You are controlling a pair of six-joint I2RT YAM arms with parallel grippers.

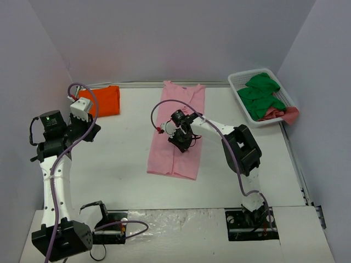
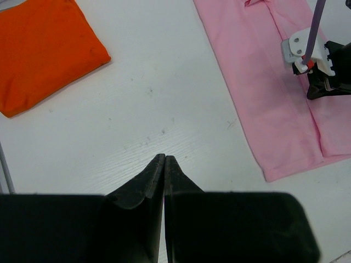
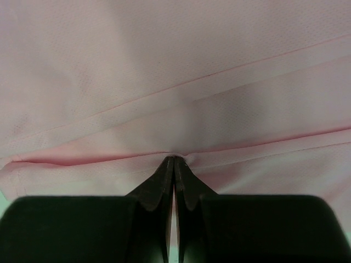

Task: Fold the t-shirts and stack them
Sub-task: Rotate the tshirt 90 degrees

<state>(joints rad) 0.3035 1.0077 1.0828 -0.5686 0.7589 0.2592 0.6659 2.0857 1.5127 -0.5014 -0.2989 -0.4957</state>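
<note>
**R claw pinching pink tee mid-strip, L claw idling shut**

I'm watching the pink t-shirt (image 1: 171, 160) lying flat on the table (image 1: 120, 164) approx. in the middle. It's folded lengthwise into a long narrow strip, w/ the collar end pointing at the back wall and the hem end toward the arm bases. The R gripper (image 1: 181, 143) is reaching down onto it around mid-length, toward the strip's right side. In the R wrist cam I'm seeing its fingertips (image 3: 165, 171) clenched tight together w/ no gap, and a small pucker of pink cloth is bunching right at the tips, along a folded edge. So I'm reading it as nipping a bit of the pink tee.

The orange t-shirt (image 1: 102, 101) is sitting at the far-left corner of the table, already folded into a compact rectangle and well apart from the pink one. The L gripper (image 1: 90, 131) is hanging over bare tabletop just near of the orange tee, btwn the two shirts. Its fingers are closed on each other and gripping nothing.

At far right a white slatted basket (image 1: 236, 82) is holding crumpled green cloth (image 1: 260, 96), plus a reddish-pink piece (image 1: 285, 114) spilling over its near edge.
</note>
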